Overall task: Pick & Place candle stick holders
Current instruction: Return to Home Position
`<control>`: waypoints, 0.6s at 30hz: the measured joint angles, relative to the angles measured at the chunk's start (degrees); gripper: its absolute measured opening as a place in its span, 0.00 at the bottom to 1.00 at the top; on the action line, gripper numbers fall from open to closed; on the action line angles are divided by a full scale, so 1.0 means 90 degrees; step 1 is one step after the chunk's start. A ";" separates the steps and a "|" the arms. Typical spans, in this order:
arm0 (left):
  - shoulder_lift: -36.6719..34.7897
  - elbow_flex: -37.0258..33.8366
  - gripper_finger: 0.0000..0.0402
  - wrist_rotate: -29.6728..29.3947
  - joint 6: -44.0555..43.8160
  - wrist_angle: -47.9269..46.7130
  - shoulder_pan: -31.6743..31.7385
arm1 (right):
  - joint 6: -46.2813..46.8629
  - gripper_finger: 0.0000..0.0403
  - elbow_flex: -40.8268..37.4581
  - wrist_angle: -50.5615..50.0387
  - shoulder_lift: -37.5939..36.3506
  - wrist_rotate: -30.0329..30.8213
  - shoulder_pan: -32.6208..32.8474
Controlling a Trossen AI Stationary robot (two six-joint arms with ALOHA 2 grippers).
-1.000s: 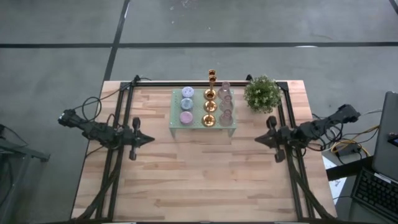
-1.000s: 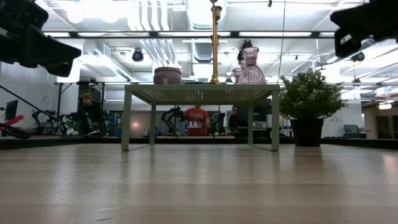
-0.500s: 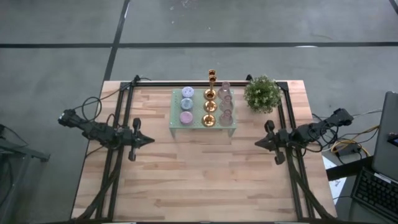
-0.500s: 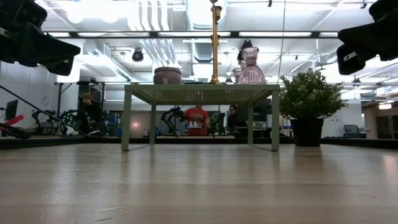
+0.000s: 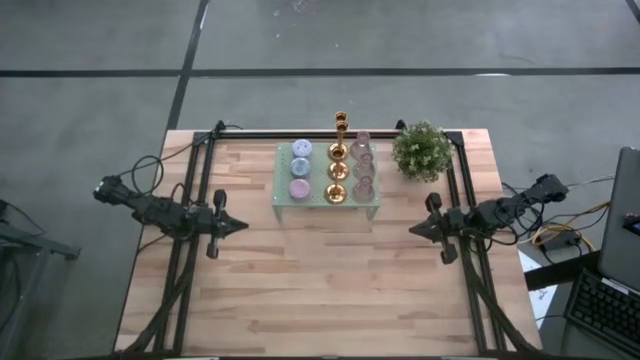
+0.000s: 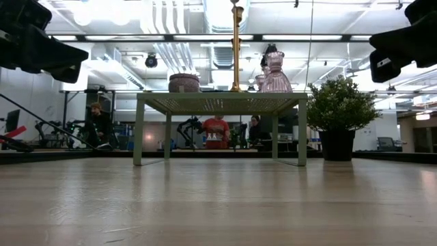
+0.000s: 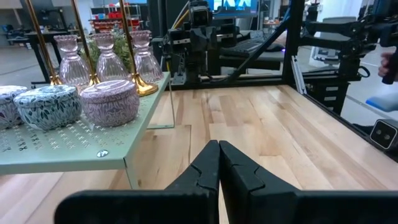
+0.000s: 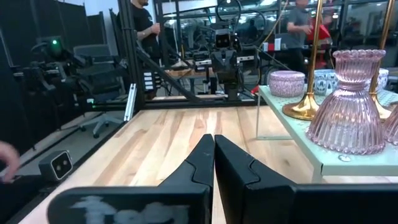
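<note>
High view | gold candle stick holders (image 5: 337, 172) on shelf (image 5: 315, 206) | left fingers (image 7: 205, 169), right fingers (image 8: 200, 163) closed

Three shiny gold metal candle stick holders (image 5: 338, 171). Each has a round flared base, a thin straight stem and a small cup on top. All are upright and free-standing.

They stand in one straight row down the middle of the pale green perforated metal shelf (image 5: 312, 205). The bases are close together; contact between them cannot be told. The nearest base (image 5: 336, 193) sits by the shelf's front edge and the farthest (image 5: 338, 151) near its back edge.

Low view: the stems line up as one tall gold column (image 6: 236, 48) rising well above the shelf top.
</note>
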 joint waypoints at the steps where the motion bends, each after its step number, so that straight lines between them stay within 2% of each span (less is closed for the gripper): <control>1: 0.0000 0.0000 0.02 -0.0002 -0.0002 0.0000 0.0000 | 0.0000 0.02 0.0000 0.0002 0.0000 0.0000 0.0000; 18: 0.0000 0.0000 0.02 -0.0002 0.0000 0.0002 0.0000 | -0.0046 0.02 0.0000 0.0002 0.0000 -0.0002 0.0000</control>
